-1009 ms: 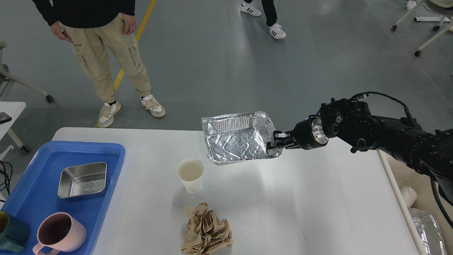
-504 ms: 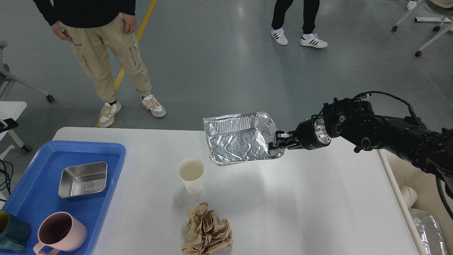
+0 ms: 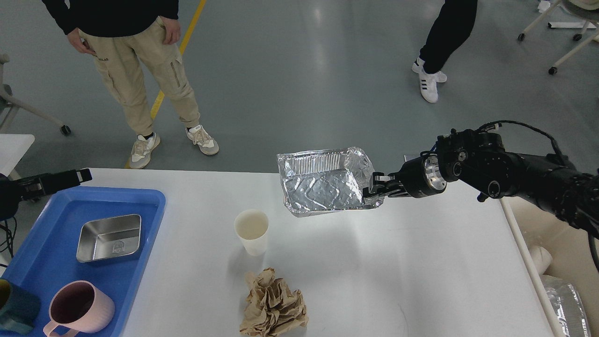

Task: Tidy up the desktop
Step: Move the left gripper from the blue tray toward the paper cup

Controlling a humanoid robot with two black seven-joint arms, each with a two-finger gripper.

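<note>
Across the lower part of the head view, the desktop (image 3: 398,262) is lying as a wide white slab with rounded corners, its long axis running left to right and its far edge meeting a grey polished floor (image 3: 290,70) where a yellow line (image 3: 180,49) is slanting away. Two people are standing on that floor: one in beige trousers (image 3: 140,70) near the far left corner, another in dark trousers and white sneakers (image 3: 433,75) farther back. On the desktop's left end a blue plastic tray (image 3: 42,262) is holding a steel pan (image 3: 110,237) and a pink mug (image 3: 79,309), with a teal cup (image 3: 16,309) at the view's edge. A white paper cup (image 3: 252,230) is standing upright near the middle, and a crumpled brown paper ball (image 3: 273,306) is lying just in front of it. The right gripper (image 3: 374,187) is clamping the right rim of a dented foil container (image 3: 325,186), holding it tilted above the far side, its opening facing the camera. The left gripper (image 3: 70,178) is hovering over the tray's far corner; whether its fingers are apart cannot be told.
</note>
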